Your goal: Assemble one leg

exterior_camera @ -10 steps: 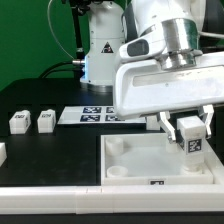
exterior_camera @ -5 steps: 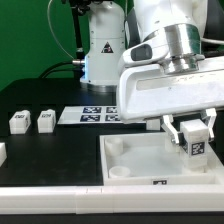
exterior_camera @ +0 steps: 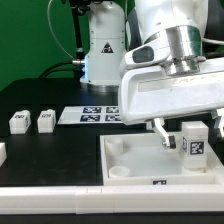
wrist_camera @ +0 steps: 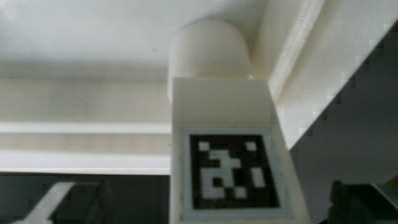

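One leg [exterior_camera: 194, 141] is in play, a small stubby white block standing upright in the lower right of the exterior view, over the right-hand part of the tray [exterior_camera: 128, 170]. A black-and-white square tag faces the camera on its front. The wrist view shows the same leg [wrist_camera: 228, 120] up close: a long white rectangular body with the tag on one face and its square end on the tray's round corner post. Whether that end sits in a socket cannot be told.

The end effector [exterior_camera: 190, 142] is spread, with its fingers [exterior_camera: 165, 137] on either side of the leg. In the wrist view the end effector [wrist_camera: 205, 200] shows dark gaps between the leg and each finger [wrist_camera: 54, 203], so nothing is pinched.

The counter [exterior_camera: 50, 155] is matte black. Two spare legs [exterior_camera: 18, 121] [exterior_camera: 45, 121] stand side by side at the middle left of the exterior view, well apart from the tray. The marker board [exterior_camera: 88, 115] lies flat just behind the tray, near the frame's centre. A bit of another white part [exterior_camera: 2, 152] shows at the left edge. Behind the counter hangs a green backdrop [exterior_camera: 25, 40], and the arm's white base [exterior_camera: 100, 50], with a triangular warning sticker, stands at upper centre.
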`<state>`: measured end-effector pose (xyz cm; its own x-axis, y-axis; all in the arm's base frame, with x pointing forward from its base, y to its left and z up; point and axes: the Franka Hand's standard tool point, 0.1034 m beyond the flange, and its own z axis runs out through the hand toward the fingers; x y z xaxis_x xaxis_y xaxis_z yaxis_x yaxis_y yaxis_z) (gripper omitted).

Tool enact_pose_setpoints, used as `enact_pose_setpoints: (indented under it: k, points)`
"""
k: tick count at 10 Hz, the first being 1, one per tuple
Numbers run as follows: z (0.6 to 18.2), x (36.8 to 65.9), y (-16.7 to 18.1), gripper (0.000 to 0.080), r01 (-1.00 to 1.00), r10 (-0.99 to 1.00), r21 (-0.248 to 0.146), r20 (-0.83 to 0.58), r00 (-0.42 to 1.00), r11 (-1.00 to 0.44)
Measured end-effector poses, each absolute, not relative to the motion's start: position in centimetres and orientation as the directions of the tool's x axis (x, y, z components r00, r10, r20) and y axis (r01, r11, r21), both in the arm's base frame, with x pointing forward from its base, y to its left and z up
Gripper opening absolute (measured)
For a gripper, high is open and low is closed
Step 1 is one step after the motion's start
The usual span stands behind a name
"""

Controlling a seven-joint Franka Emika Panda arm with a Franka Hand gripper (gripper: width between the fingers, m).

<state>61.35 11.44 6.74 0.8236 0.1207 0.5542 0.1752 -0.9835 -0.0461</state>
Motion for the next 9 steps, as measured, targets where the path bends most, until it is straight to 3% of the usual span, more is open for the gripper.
enact_pose_setpoints:
  k: [7, 9]
  points:
    - [9.6, 62.2, 11.1, 0.0649, 0.182, 0.129, -0.037, 0.564, 0.815, -0.983]
    - [9.2, 62.1, 11.2, 0.0649, 0.186, 0.135, -0.042, 0.536, 0.834, -0.982]
